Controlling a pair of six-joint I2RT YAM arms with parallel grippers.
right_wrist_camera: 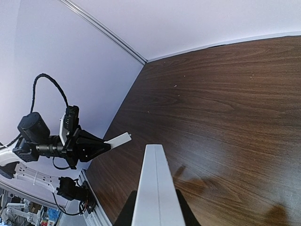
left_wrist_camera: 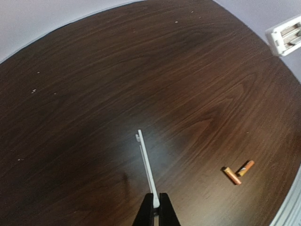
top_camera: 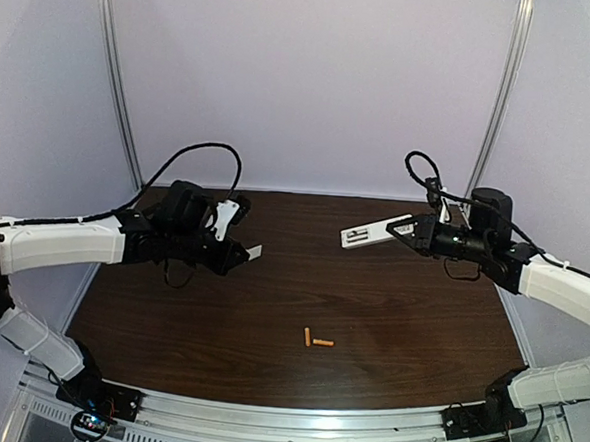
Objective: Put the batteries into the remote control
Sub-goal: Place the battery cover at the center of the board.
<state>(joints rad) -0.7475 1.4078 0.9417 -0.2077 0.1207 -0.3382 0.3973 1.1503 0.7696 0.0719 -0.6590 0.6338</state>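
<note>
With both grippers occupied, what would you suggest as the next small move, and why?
Probably lower the left gripper and set its cover plate on the table, since the right gripper holds the remote control and the batteries lie loose, needing a free gripper.

Dark brown wooden table (top_camera: 419, 319) with soft glare; pale lilac walls (top_camera: 313, 82) behind; two slanted metal poles (top_camera: 120, 90).

The table (top_camera: 419, 319) is dark, glossy wood grain; the remote control (top_camera: 369, 235) is smooth white plastic.
</note>
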